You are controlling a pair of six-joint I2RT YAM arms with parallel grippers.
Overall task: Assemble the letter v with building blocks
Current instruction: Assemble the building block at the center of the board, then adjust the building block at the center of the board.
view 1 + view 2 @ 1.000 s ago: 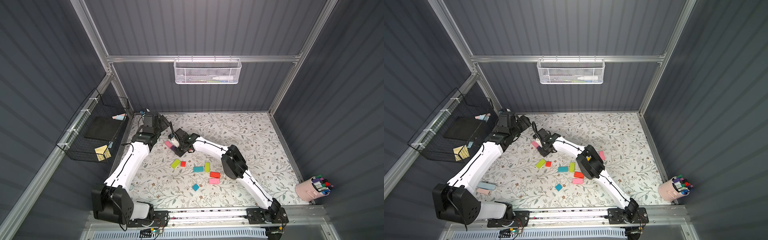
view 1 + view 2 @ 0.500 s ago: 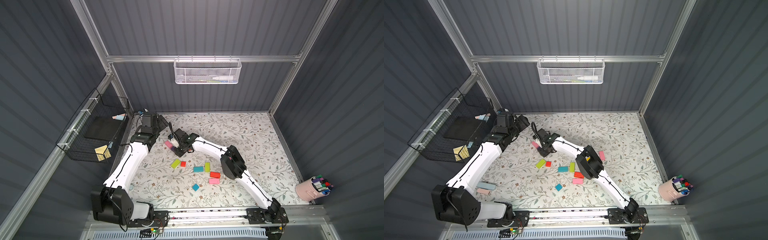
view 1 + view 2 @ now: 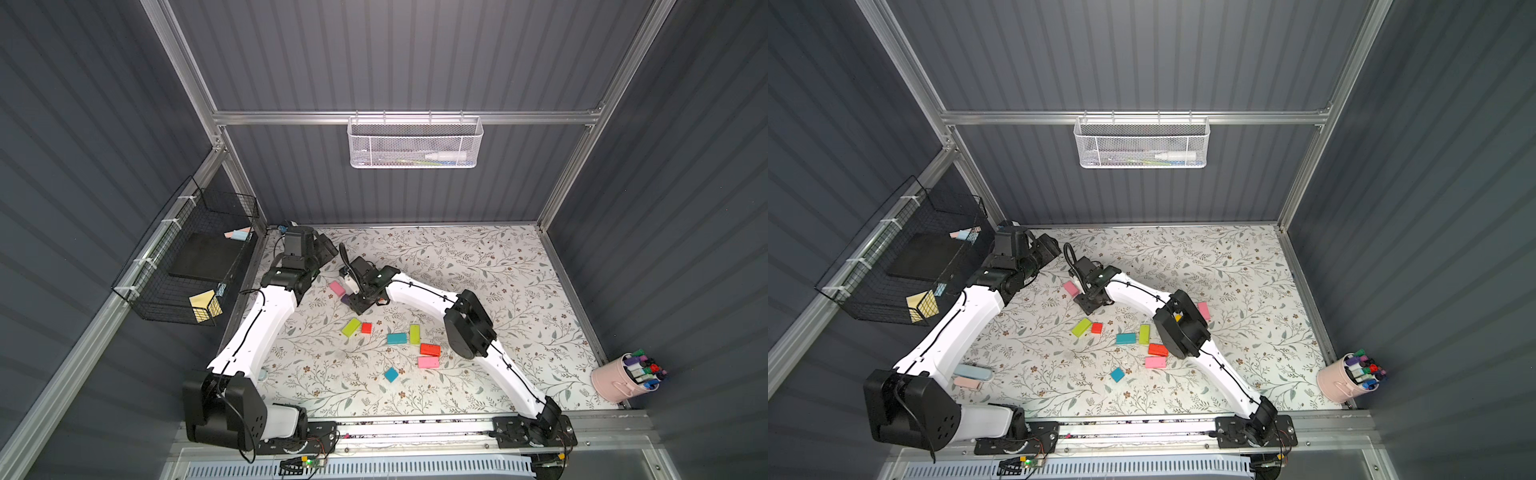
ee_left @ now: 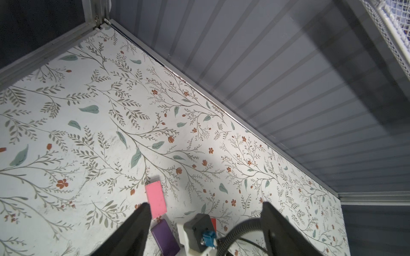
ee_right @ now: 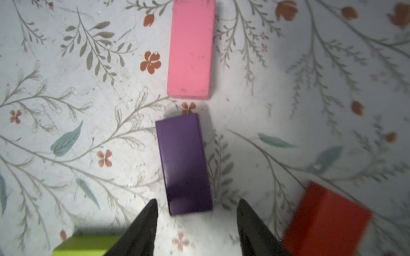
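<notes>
- The right hand [image 5: 198,202] points down at the surface [image 3: 457,257]. Its jaws are moderately apart and hold nothing.
- Those jaws stand on either side of the near end of the purple block [image 5: 185,165], with a gap on each side.
- The purple block lies flat. The pink block [image 5: 190,48] lies flat just beyond its far end, nearly in line with it, with a narrow strip of surface between them.
- A red block [image 5: 326,219] lies near one side of the right hand and a lime block [image 5: 86,246] near the other. Neither touches the purple block.
- In both top views the pink and purple pair sits toward the far left of the surface, beside the left arm [image 3: 266,316].
- The left hand [image 4: 206,212] hangs above the surface near the far left corner, its jaws wide with nothing between them.
- Toward the middle, apart from that pair, more blocks lie flat and scattered:
  - a red square [image 3: 366,328] just beside the lime block
  - a teal block [image 3: 397,338] just beside a second lime block [image 3: 414,334]
  - a long red block [image 3: 429,349] with a second pink block [image 3: 428,362] just in front of it
  - a teal square [image 3: 391,374] nearer the front edge
- In a top view a third pink block [image 3: 1203,311] shows partly behind the right arm [image 3: 1183,328].
</notes>
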